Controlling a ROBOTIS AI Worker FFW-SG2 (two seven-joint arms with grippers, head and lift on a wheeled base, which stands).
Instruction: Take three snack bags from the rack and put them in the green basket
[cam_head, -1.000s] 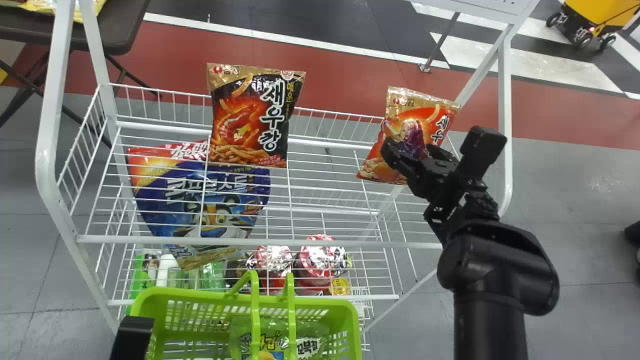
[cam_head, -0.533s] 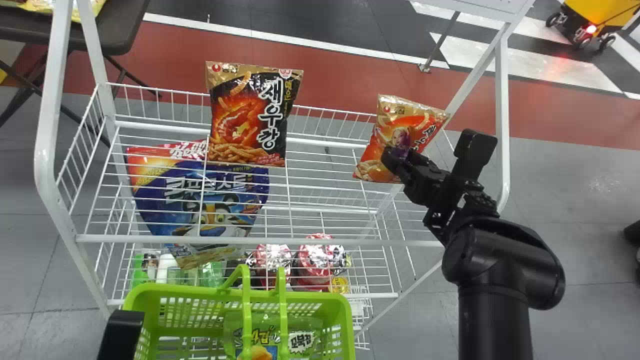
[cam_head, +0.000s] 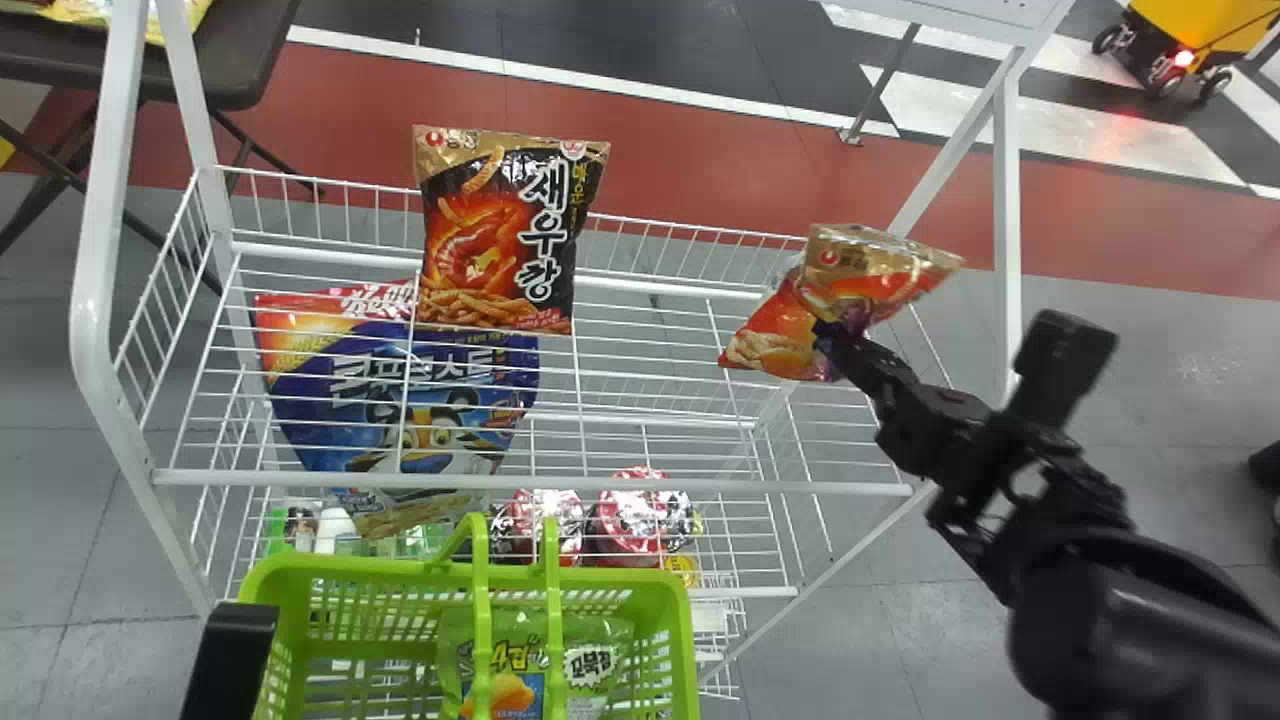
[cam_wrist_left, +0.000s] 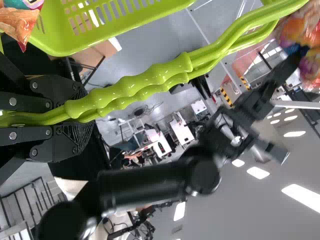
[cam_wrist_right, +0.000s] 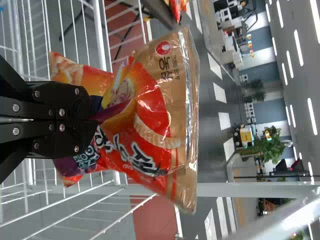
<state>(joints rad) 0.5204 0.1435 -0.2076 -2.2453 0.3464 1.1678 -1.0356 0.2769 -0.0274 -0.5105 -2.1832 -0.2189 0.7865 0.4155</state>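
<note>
The snack bag (cam_wrist_right: 155, 107) is pinched in the right gripper (cam_wrist_right: 94, 120), basket handles (cam_wrist_left: 150, 80) clasped in the left gripper (cam_wrist_left: 82, 114); lift clear gently.

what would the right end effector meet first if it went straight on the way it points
The orange bag in its grip; beyond that the way looks free as far as shown, though depth is unclear.
</note>
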